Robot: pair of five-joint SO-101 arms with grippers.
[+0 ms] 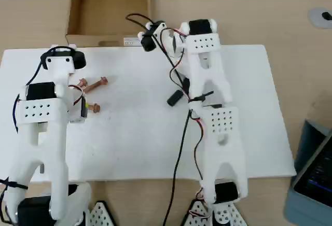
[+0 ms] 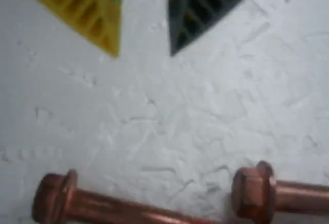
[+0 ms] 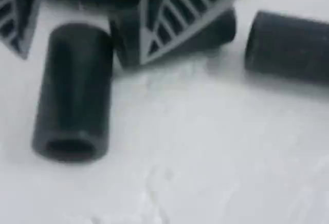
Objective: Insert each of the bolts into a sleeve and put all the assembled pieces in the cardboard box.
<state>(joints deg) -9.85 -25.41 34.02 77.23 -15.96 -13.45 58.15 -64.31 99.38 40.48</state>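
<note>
Copper bolts (image 1: 96,85) lie on the white mat (image 1: 135,148) at its left side. My left gripper (image 2: 144,53) hovers open just above the mat, with nothing between its fingers; two bolts (image 2: 103,206) (image 2: 267,189) lie close beside it. In the high view this gripper (image 1: 83,109) sits beside the nearer bolt (image 1: 94,107). My right gripper (image 3: 77,59) is open and low on the mat, with a black sleeve (image 3: 74,93) lying between its fingers. A second sleeve (image 3: 221,29) is partly hidden behind one finger (image 3: 175,18); a third sleeve (image 3: 288,44) lies farther off. The cardboard box (image 1: 78,8) stands open behind the mat.
Black cables (image 1: 179,148) run across the mat's middle beside the right arm (image 1: 218,127). A grey device (image 1: 316,174) sits off the mat at the right edge. Bare mat lies between the two arms.
</note>
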